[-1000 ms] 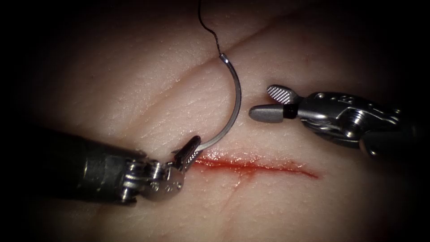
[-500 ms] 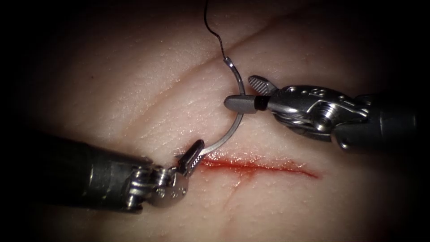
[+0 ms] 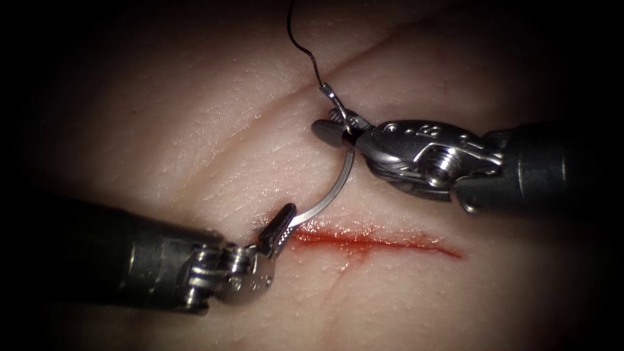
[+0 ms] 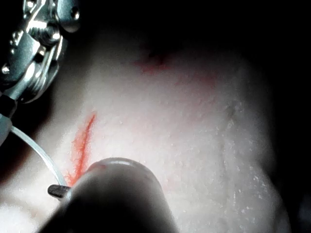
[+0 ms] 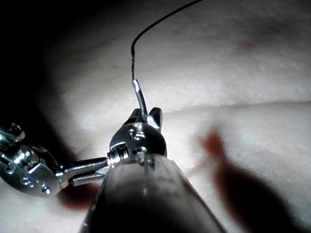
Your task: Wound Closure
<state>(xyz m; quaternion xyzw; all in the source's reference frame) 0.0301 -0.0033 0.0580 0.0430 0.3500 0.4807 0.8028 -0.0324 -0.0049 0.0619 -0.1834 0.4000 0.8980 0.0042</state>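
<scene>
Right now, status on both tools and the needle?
Left tool shut on needle near its point. Right tool shut near thread end. Needle above tissue, not in it.

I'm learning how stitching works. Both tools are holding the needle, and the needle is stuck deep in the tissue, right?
Not quite. Both the left tool and the right tool grip the needle, but the endoscope view shows it arching free above the tissue, not stuck in it.

Curved needle (image 3: pixel 335 185) above tissue (image 3: pixel 195 130), w/ black thread (image 3: pixel 300 45); red cut (image 3: pixel 377 240) open.

Left pincer (image 3: pixel 281 224) and right pincer (image 3: pixel 335 125) both clamped, wrists angled toward each other.
</scene>
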